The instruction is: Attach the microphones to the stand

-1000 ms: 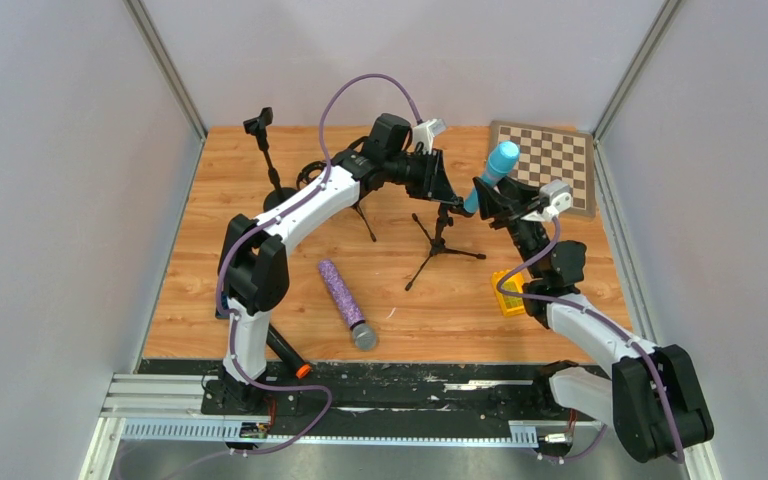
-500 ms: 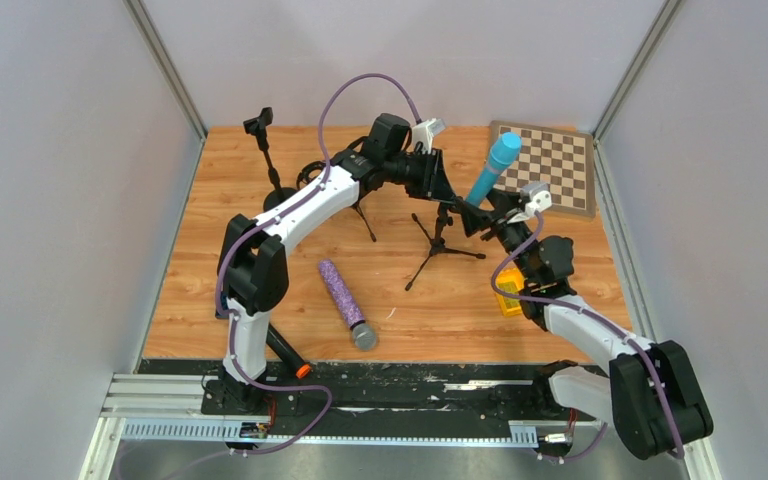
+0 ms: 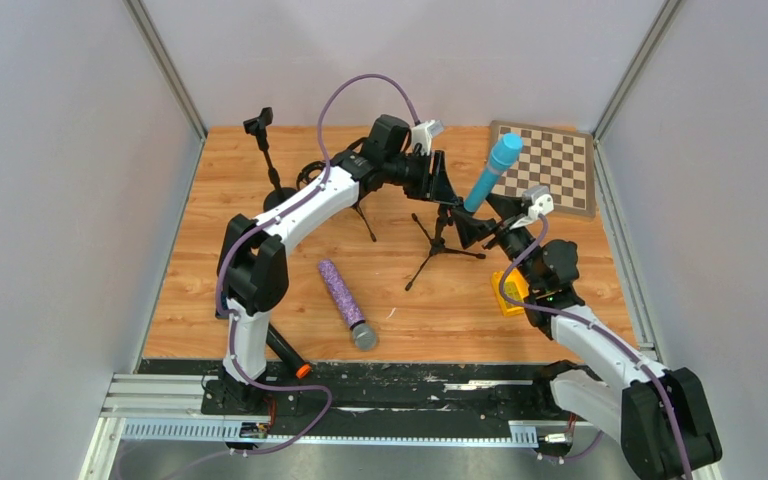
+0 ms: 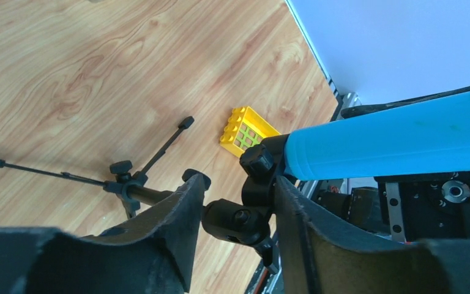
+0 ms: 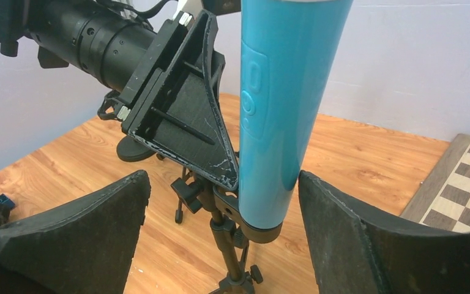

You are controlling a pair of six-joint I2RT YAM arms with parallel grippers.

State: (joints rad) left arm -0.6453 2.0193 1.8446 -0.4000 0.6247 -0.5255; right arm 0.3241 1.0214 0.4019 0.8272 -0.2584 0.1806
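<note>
The light-blue microphone (image 3: pixel 491 173) stands tilted in the clip of the tripod stand (image 3: pixel 438 242). My left gripper (image 3: pixel 440 185) straddles the stand's swivel head (image 4: pixel 237 220), jaws slightly apart, a sliver of gap on one side. My right gripper (image 3: pixel 479 226) is wide open around the blue microphone's (image 5: pixel 281 104) lower end, pads clear of it. The glittery purple microphone (image 3: pixel 343 303) lies on the table. The black microphone (image 3: pixel 288 356) with the orange ring lies partly under the left arm's base.
A taller stand (image 3: pixel 263 150) with an empty clip stands at the back left. Another stand's legs (image 3: pixel 365 225) show under the left arm. A chessboard (image 3: pixel 552 165) lies back right. A yellow block (image 3: pixel 508 292) sits by the right arm.
The right gripper let go of the blue microphone, opened wide and moved down a little. The left jaws widened a little around the stand's head. The microphone stays in the clip.
</note>
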